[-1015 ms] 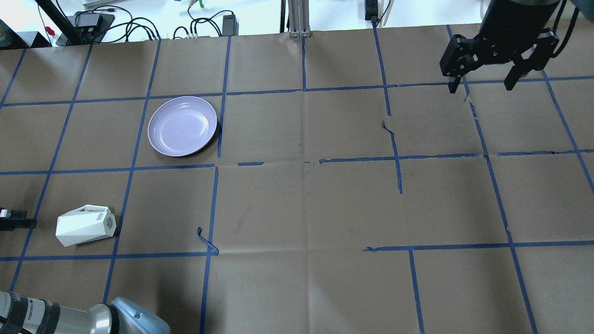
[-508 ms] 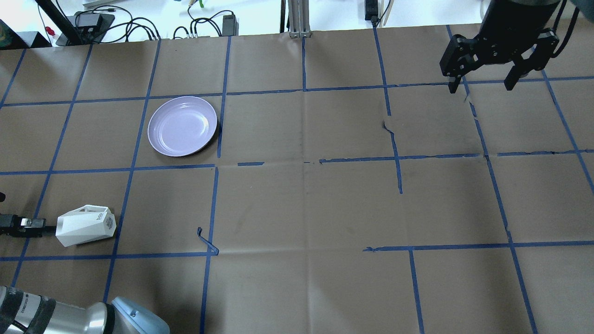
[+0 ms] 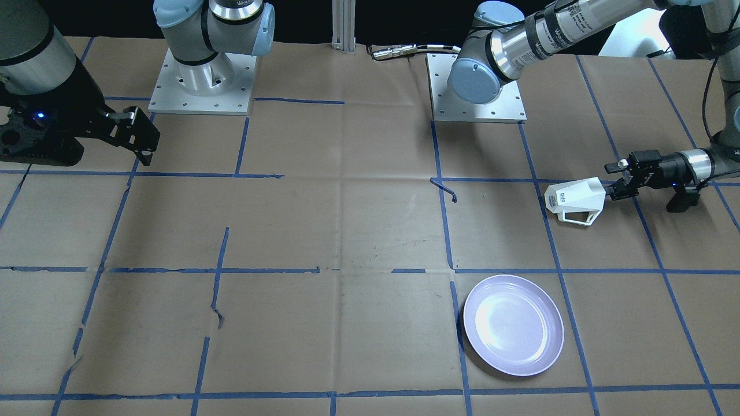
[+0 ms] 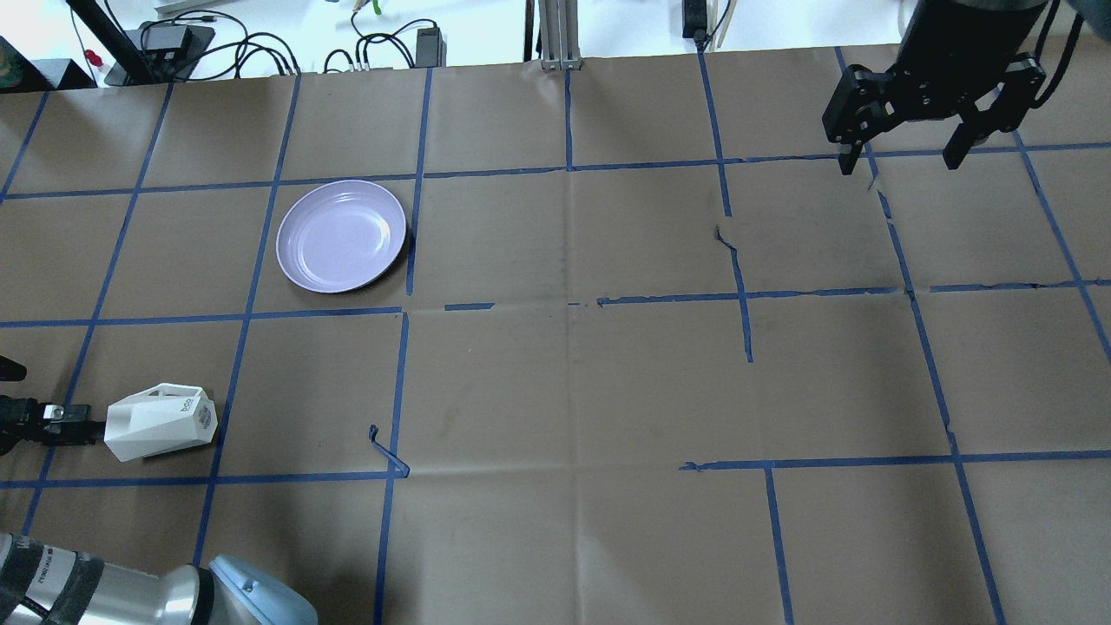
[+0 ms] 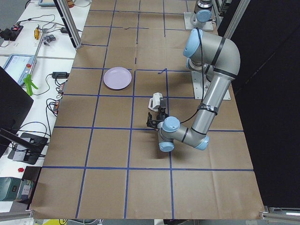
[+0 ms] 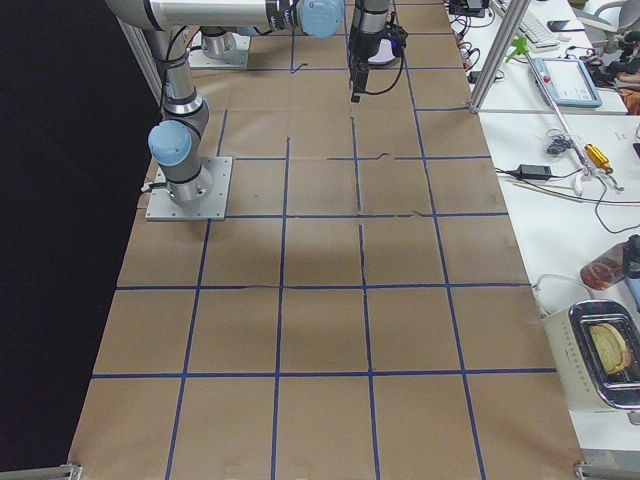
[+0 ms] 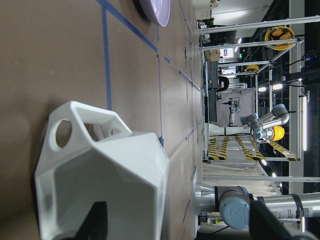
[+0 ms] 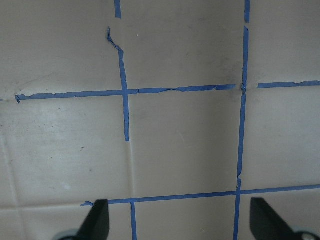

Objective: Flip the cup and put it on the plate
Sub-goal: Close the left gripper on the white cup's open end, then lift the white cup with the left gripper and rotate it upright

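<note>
The white faceted cup (image 4: 161, 423) lies on its side at the table's left, wide end towards my left gripper (image 4: 52, 408), handle on the plate's side. It also shows in the front view (image 3: 575, 199) and fills the lower left of the left wrist view (image 7: 100, 180). The left gripper (image 3: 614, 180) is open and low, one finger (image 3: 614, 193) at the cup's wide end. The lavender plate (image 4: 341, 236) sits empty further out, also in the front view (image 3: 513, 325). My right gripper (image 4: 901, 162) is open and empty above the far right of the table.
Brown paper with a blue tape grid covers the table (image 4: 573, 391). A loose curl of tape (image 4: 386, 451) sticks up right of the cup. Cables and power bricks (image 4: 217, 43) lie beyond the far edge. The left arm's elbow (image 4: 252, 595) hangs over the near-left corner.
My left gripper has slid right from the table's left edge up to the cup's wide end. The cup, the plate and the right arm have not moved.
</note>
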Controlling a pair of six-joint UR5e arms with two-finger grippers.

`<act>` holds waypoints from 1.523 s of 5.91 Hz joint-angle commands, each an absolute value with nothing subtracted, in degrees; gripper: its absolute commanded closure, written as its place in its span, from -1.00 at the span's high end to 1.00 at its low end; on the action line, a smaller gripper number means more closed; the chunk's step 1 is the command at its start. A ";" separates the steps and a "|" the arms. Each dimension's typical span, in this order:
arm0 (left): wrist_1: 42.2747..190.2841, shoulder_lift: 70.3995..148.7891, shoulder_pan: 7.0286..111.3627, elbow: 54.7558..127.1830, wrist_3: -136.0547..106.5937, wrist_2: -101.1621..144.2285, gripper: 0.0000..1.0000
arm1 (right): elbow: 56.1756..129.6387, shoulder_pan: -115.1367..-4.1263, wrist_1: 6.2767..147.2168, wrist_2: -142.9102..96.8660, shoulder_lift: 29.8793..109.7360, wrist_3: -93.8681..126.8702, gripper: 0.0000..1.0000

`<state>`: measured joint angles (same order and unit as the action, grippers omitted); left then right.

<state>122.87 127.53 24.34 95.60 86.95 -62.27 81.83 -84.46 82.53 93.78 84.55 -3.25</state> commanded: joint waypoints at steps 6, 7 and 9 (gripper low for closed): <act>125.31 127.37 24.26 93.44 88.69 -62.14 -1.00 | 81.83 -84.46 82.53 93.78 84.55 -3.25 1.00; 130.81 124.31 24.34 90.38 86.94 -62.05 -1.00 | 81.83 -84.46 82.62 93.78 84.55 -3.25 1.00; 138.92 115.88 25.13 84.05 77.39 -61.96 -1.00 | 81.83 -84.46 82.53 93.78 84.55 -3.25 1.00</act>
